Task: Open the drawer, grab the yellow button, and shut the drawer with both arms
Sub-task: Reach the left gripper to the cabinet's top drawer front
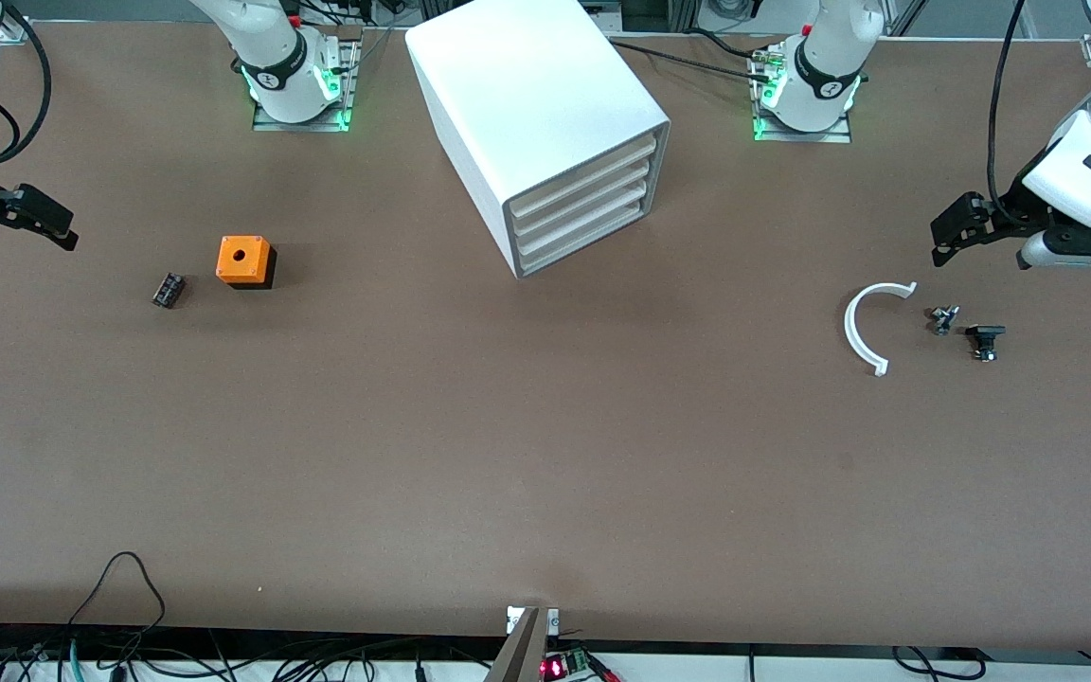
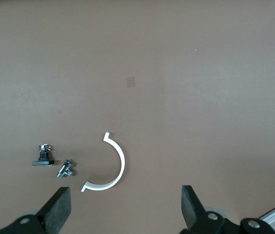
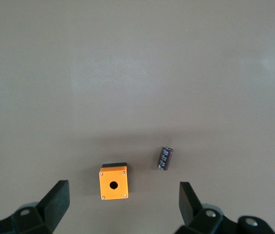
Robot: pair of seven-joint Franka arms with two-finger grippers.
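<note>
Bench (image 1: 545, 455): brown, flat, carrying all items listed.

Cabinet (image 1: 527, 104): large white box, set between the two arm bases, turned at an angle. Four shallow white drawers (image 1: 583, 204) stacked in its face; all four sit flush, none pulled out. Button: the orange cube on the bench.

Orange cube (image 1: 243, 260): round hole in top face, black base, toward the right arm's end of the bench. Also in right wrist view (image 3: 113, 183).

Small black cylindrical part (image 1: 168, 289): just beside the orange cube, slightly nearer the front camera. Also in right wrist view (image 3: 164, 158).

White half-ring clip (image 1: 863, 327): toward the left arm's end of the bench. Also in left wrist view (image 2: 109, 165).

Small metal fitting (image 1: 942, 318) and small black part (image 1: 984, 340): near the clip, apart from each other.

Left tool (image 1: 951, 232): in the air over the bench near the clip; fingers spread wide, holding nothing (image 2: 125, 209).

Right tool (image 1: 44, 223): in the air over the bench near the orange cube; fingers spread wide, holding nothing (image 3: 122, 207).
</note>
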